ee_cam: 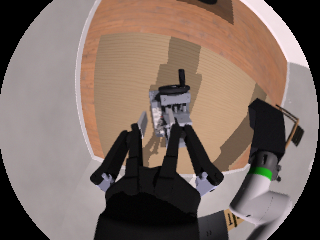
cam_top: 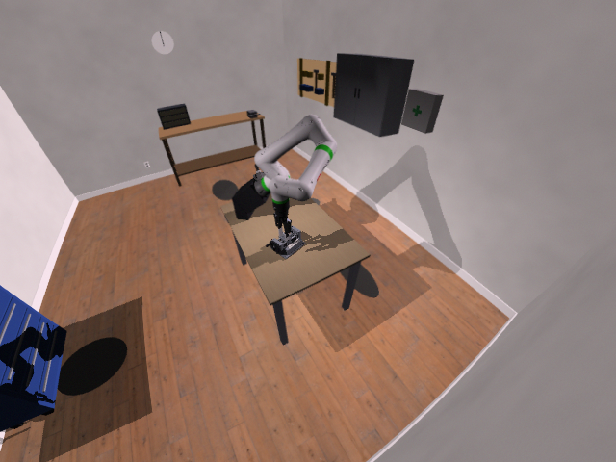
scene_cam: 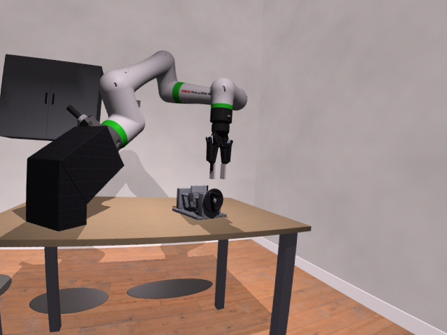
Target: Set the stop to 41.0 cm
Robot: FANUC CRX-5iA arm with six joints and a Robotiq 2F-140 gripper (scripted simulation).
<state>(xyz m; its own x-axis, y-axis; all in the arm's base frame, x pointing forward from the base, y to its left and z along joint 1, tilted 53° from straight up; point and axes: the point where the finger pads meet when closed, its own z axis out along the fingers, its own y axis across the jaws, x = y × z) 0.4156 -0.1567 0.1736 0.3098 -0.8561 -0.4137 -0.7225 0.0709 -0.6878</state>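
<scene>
Fixture: you have the stop fixture (cam_top: 290, 243) (scene_cam: 199, 200) (ee_cam: 169, 98) on the bench (cam_top: 298, 278) (scene_cam: 144, 223) (ee_cam: 125, 65), its flat base giving the mechanism a broad footing.
Handwheel: the handwheel (cam_top: 272, 245) (scene_cam: 214, 202) (ee_cam: 174, 90) stands upright on the fixture's end, at its 12 o'clock in the wrist view and about 4 o'clock in the exterior. That end placement probably leaves you room to turn it.
Crank handle: points out towards 12 o'clock in the wrist view, away from the fixture body; presumably your grip for cranking.
Gripper: you have the gripper (cam_top: 284, 231) (scene_cam: 217, 172) (ee_cam: 157, 115) pointing down, near 12 o'clock above the wheel in the exterior view and apart from it.
Jaws: part-spread, nothing pinched. The modest gap would suit a slim handle without a wide sweep near the frame.
Stop setting: unreadable; you cannot confirm 41.0 cm here, nor whether this is approach or retreat.
Caution: if cranking remains, align with the handle before lowering; a skewed descent could knock the wheel and shift the setting.
</scene>
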